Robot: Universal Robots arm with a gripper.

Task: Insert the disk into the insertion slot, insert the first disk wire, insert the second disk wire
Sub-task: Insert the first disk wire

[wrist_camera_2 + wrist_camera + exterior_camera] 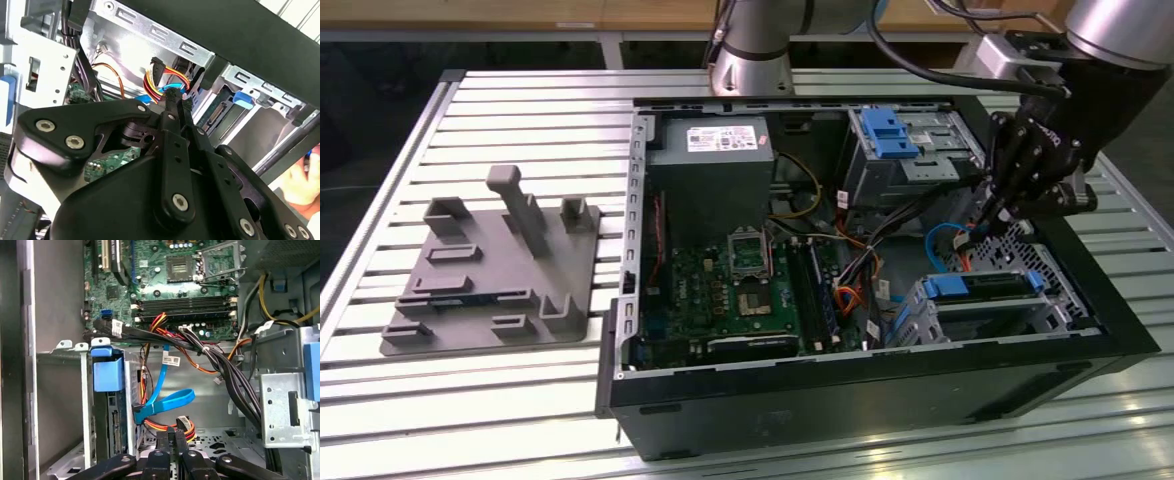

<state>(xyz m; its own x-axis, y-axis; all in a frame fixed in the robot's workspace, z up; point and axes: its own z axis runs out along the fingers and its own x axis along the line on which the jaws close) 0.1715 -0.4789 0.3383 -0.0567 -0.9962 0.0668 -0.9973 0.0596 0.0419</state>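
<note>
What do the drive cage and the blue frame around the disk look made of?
The insertion slot looks like bare sheet metal: silver-grey, dull sheen, perforated sides. The blue caddy is probably moulded plastic: uniform bright blue, smooth, rounded edges.

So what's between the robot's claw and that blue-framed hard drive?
In the first wrist view, a looped blue cable and some red and yellow wires lie between the gripper and the disk.

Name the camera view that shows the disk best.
The exterior view: the disk lies in the insertion slot, its blue frame seen from above. The first wrist view shows its connector end edge-on; the second wrist view shows a slice of that end beyond the gripper.
</note>
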